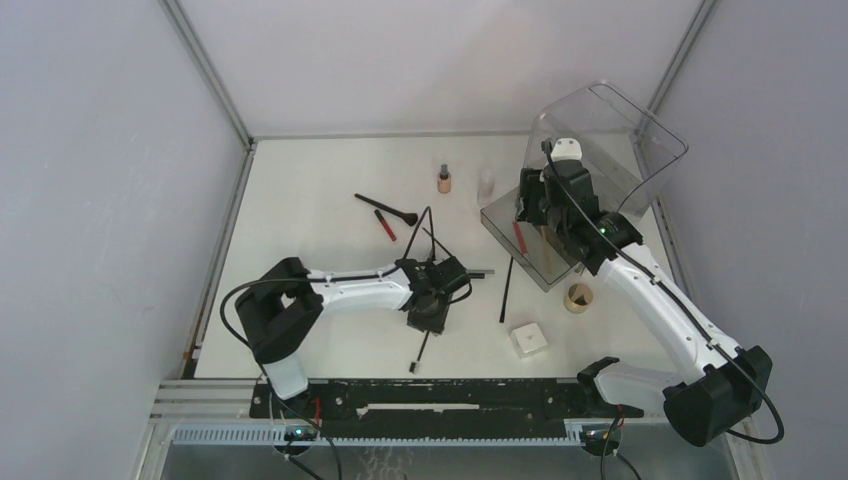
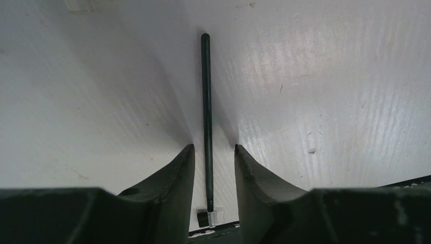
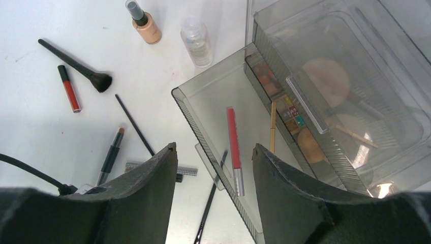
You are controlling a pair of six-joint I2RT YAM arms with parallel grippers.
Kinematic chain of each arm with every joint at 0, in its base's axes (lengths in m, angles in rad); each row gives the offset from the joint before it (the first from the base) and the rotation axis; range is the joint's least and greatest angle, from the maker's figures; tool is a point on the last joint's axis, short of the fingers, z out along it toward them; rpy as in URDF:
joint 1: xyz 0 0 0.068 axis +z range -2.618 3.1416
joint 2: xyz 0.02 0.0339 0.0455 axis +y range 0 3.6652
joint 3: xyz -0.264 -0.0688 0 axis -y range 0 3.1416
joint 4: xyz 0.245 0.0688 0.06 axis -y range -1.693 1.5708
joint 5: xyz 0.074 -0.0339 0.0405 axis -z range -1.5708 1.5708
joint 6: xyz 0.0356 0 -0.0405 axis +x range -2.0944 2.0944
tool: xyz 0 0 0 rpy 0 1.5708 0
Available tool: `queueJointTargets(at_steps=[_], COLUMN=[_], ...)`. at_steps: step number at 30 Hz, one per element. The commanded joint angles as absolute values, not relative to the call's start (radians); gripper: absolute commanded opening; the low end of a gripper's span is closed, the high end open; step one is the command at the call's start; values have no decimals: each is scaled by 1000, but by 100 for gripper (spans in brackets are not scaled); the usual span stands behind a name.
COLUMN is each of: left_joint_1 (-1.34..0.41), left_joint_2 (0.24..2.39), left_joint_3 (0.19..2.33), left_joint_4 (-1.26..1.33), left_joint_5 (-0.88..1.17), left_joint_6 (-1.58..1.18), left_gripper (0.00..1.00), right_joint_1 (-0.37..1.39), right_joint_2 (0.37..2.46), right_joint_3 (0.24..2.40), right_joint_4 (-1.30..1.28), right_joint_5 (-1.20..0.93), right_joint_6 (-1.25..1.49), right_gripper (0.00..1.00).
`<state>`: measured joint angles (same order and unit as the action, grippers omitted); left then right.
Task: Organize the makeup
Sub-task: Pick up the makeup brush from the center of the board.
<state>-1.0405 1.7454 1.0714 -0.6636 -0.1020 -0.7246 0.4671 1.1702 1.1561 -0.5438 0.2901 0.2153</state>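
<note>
The left gripper [image 2: 214, 147] is pointing down at the counter [image 2: 330, 101] near its front middle, with its jaws standing partly apart and straddling a thin black brush handle [image 2: 206, 91]. A gap is showing on each side of the handle, so nothing is being gripped. The handle is lying flat on the counter, running away from the fingers. The right gripper [image 3: 214, 146] is hovering above the pulled-out drawer [image 3: 203, 101] of the clear bin [image 3: 356, 46] at the right rear, its jaws standing wide and holding nothing. A red lip stick with a silver end [image 3: 233, 137] is lying in the drawer beside a thin tan pencil [image 3: 273, 127]. Round tan puffs [image 3: 325, 76] are showing through the bin's wall (their exact compartment cannot be told). A tan dark-capped bottle [image 3: 147, 31] and a small clear bottle [image 3: 197, 43] are standing upright just beside each other left of the bin. A fluffy-headed black brush [image 3: 76, 65], a second red lip stick [image 3: 69, 89] and a slim black pencil [image 3: 133, 123] are lying loose farther left. A round tan open container and a white box [image 1: 528, 338] are sitting on the counter in front of the bin.
</note>
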Motion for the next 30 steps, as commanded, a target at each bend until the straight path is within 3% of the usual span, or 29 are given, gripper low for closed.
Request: queueJointTargets(at_steps=[1, 4, 6, 9, 13, 22, 30], left_joint_1=[-1040, -1038, -1034, -1017, -1012, -990, -914], left_joint_2=[1749, 1764, 1779, 1787, 1779, 1544, 1377], left_joint_3=[1049, 1036, 1028, 1012, 1022, 1123, 1131], left_joint_4=[-648, -631, -618, -604, -604, -648, -560], left_joint_5=[-125, -121, -120, -113, -147, -190, -86], left_joint_6=[-746, -750, -753, -750, -739, -688, -651], left_gripper=[37, 33, 21, 16, 1, 0, 0], right_joint_1=[471, 471, 470, 471, 472, 458, 463], right_joint_2=[1140, 1138, 1137, 1137, 1133, 1089, 1079], right_joint_3=[1153, 1154, 1154, 1154, 1149, 1145, 1120], right_joint_4=[-515, -520, -519, -519, -515, -509, -440], right_joint_5=[300, 307, 310, 310, 316, 274, 44], right_joint_6=[237, 239, 242, 242, 240, 242, 397], right_gripper=[63, 63, 63, 63, 63, 64, 64])
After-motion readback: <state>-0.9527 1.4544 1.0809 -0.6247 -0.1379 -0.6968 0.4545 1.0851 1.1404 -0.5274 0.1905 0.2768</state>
